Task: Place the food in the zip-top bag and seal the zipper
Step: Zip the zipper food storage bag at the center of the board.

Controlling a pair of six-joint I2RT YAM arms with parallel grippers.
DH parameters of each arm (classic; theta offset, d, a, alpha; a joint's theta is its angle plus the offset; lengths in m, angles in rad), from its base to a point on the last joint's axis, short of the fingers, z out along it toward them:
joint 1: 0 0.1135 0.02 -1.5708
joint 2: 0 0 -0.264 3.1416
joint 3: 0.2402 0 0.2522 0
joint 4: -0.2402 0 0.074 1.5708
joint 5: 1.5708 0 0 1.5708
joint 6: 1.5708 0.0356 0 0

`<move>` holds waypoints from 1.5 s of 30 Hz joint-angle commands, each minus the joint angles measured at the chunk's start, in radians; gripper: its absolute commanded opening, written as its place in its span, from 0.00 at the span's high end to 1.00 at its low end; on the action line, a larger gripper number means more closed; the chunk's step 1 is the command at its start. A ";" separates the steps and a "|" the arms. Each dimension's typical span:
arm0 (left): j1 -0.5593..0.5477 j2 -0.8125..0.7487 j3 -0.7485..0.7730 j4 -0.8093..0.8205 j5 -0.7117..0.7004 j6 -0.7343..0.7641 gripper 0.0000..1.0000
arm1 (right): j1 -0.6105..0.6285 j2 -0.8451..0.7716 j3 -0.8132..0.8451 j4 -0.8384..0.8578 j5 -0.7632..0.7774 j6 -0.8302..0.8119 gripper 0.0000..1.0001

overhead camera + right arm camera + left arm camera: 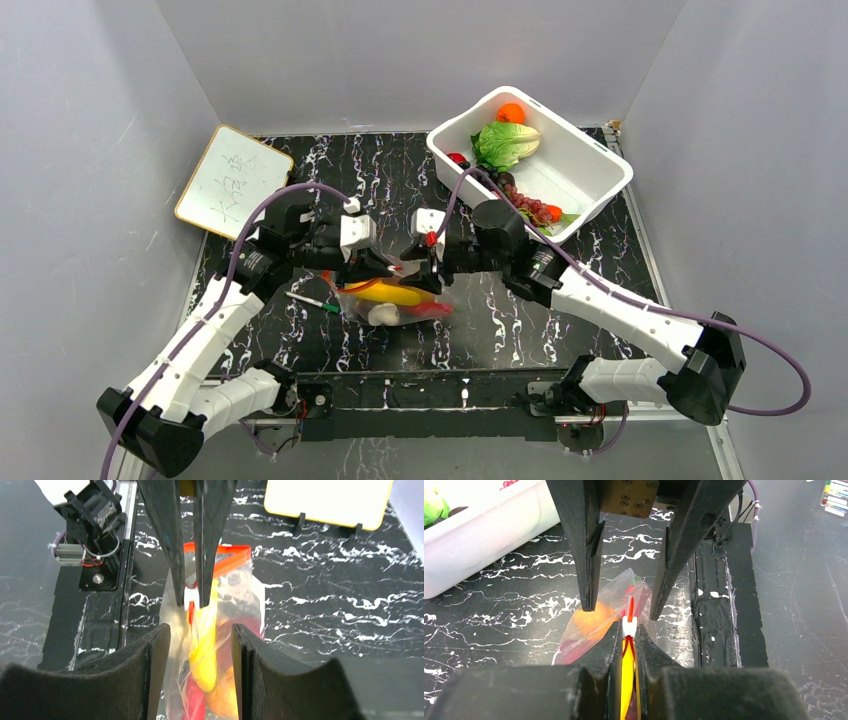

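Note:
The clear zip-top bag [392, 300] lies mid-table holding food: a yellow piece [396, 294], a white piece [383, 314] and a red piece [430, 310]. My left gripper [383, 268] is shut on the red-orange zipper [629, 607] at its white slider [629, 625], seen between my fingers in the left wrist view [628, 628]. My right gripper [427, 268] is open. In the right wrist view its fingers [160, 650] straddle the bag [235, 595] over the yellow piece [205, 650] without pinching it. More food lies in the tub.
A white tub [590, 175] at the back right holds a green lettuce [505, 143], an orange piece [511, 112] and purple grapes [535, 210]. A whiteboard [232, 180] lies at the back left. A green-and-white pen [310, 300] lies left of the bag.

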 commanded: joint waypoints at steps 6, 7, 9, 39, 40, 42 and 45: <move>0.004 0.027 0.066 -0.025 0.047 0.034 1.00 | 0.029 0.052 0.115 0.021 0.028 -0.016 0.57; 0.003 0.024 0.065 -0.021 0.051 0.032 1.00 | 0.031 0.061 0.123 0.016 0.028 -0.016 0.57; 0.003 0.023 0.065 -0.028 0.056 0.038 1.00 | 0.036 0.081 0.144 -0.001 0.032 -0.027 0.60; 0.003 0.019 0.056 -0.127 0.040 0.097 1.00 | 0.047 0.176 0.291 -0.219 0.029 -0.150 0.73; 0.004 0.018 0.054 -0.126 0.035 0.097 1.00 | 0.046 0.175 0.289 -0.210 0.022 -0.146 0.73; 0.003 0.013 0.045 -0.120 0.029 0.091 1.00 | 0.047 0.173 0.286 -0.194 0.014 -0.137 0.73; 0.003 0.009 0.038 -0.110 0.027 0.084 1.00 | 0.047 0.171 0.285 -0.188 0.010 -0.132 0.71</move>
